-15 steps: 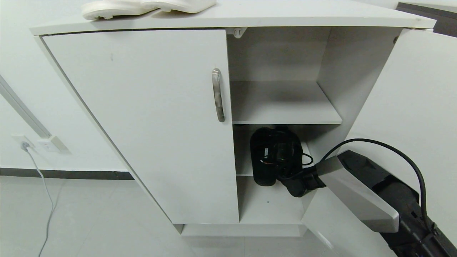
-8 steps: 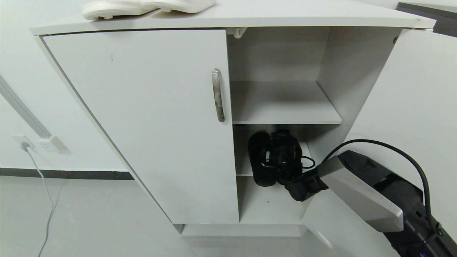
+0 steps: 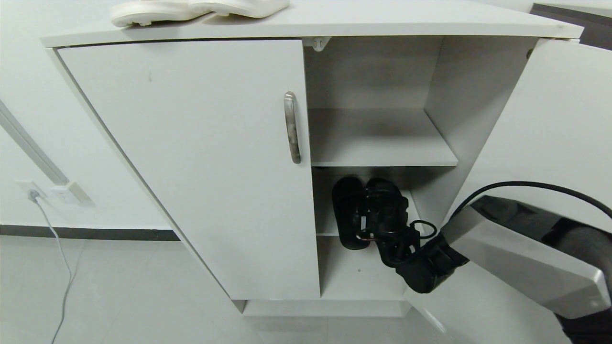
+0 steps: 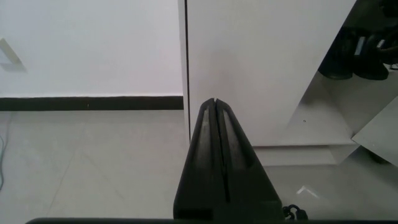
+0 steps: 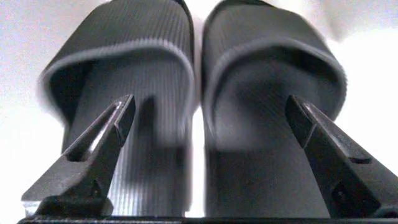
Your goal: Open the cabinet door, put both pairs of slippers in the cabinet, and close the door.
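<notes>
We log the right gripper, fingers spread, backing off the shelved black ribbed slippers; the white foam slippers are next.

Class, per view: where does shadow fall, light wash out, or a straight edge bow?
Head view: the closed door has a bowed outer edge, and the black slippers sit shaded under the upper shelf; right wrist view: white glare surrounds the slippers; left wrist view: evenly lit floor.

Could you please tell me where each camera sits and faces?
Head view: on the head, facing forward and down at the cabinet; right arm shows.
Left wrist view: on the left wrist, facing floor and cabinet; shut left gripper shows.
Right wrist view: on the right wrist, facing black slippers; open right gripper shows.
All three share the black slippers.
</notes>
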Available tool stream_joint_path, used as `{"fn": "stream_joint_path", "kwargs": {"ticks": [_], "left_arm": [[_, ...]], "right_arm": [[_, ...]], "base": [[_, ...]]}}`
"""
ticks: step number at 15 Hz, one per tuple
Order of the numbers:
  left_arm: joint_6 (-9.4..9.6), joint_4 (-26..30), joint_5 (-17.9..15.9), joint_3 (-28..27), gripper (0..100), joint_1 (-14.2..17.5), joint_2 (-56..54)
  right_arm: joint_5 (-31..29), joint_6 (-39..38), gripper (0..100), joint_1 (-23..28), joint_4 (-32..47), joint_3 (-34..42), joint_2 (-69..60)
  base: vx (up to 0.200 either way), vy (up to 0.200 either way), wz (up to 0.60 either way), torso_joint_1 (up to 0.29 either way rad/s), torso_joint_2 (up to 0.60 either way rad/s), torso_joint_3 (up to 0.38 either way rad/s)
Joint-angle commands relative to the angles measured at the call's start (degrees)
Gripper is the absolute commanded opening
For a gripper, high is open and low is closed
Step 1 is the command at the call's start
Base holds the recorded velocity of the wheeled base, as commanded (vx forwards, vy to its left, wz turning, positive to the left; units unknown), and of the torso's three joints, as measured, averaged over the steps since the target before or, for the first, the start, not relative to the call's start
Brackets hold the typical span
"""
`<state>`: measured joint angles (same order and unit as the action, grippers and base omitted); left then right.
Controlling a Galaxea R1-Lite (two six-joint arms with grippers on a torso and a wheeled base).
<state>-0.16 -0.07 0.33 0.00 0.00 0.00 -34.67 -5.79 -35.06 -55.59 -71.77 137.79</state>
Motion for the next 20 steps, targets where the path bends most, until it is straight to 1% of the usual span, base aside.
{"fn": "stream_joint_path", "kwargs": {"ticks": [1, 2, 3, 5, 6, 7, 11, 15, 20], "left_arm": [[-0.02, 0.0, 0.0, 0.0, 0, 0.0, 0.1], [-0.02, 0.0, 0.1, 0.0, 0, 0.0, 0.1], [-0.02, 0.0, 0.0, 0.0, 0, 0.0, 0.1], [-0.11, 0.0, 0.1, 0.0, 0, 0.0, 0.1], [-0.11, 0.0, 0.1, 0.0, 0, 0.0, 0.0], [-0.11, 0.0, 0.1, 0.0, 0, 0.0, 0.0], [-0.11, 0.0, 0.1, 0.0, 0, 0.0, 0.1], [-0.02, 0.0, -0.1, 0.0, 0, 0.0, 0.0], [-0.02, 0.0, 0.1, 0.0, 0, 0.0, 0.0]], "right_arm": [[-1.1, -0.3, 100, -2.3, -3.0, 12.4, -9.6], [-1.0, -0.2, 100, -2.6, -6.1, 18.9, -12.5], [-1.0, -0.2, 100, -3.2, -8.4, 22.8, -14.0], [-0.9, 0.0, 100, -5.5, -11.4, 29.5, -17.0], [-0.9, 0.0, 100, -6.0, -11.6, 30.7, -17.6], [-0.8, -0.2, 100, -6.4, -11.8, 31.7, -17.7], [-0.7, -0.3, 100, -6.8, -11.9, 31.5, -17.3], [-0.9, -0.3, 100, -7.9, -11.9, 31.7, -17.6], [-1.1, -0.1, 100, -8.0, -11.9, 33.3, -19.3]], "base": [[0.0, 0.0, 0.0, 0.0, 0.0, 0.0], [0.0, 0.0, 0.0, 0.0, 0.0, 0.0], [0.0, 0.0, 0.0, 0.0, 0.0, 0.0], [0.0, 0.0, 0.0, 0.0, 0.0, 0.0], [0.0, 0.0, 0.0, 0.0, 0.0, 0.0], [0.0, 0.0, 0.0, 0.0, 0.0, 0.0], [0.0, 0.0, 0.0, 0.0, 0.0, 0.0], [-0.2, 0.0, 0.0, 0.003, 0.0, 0.007], [0.0, 0.0, 0.0, 0.0, 0.0, 0.0]]}}
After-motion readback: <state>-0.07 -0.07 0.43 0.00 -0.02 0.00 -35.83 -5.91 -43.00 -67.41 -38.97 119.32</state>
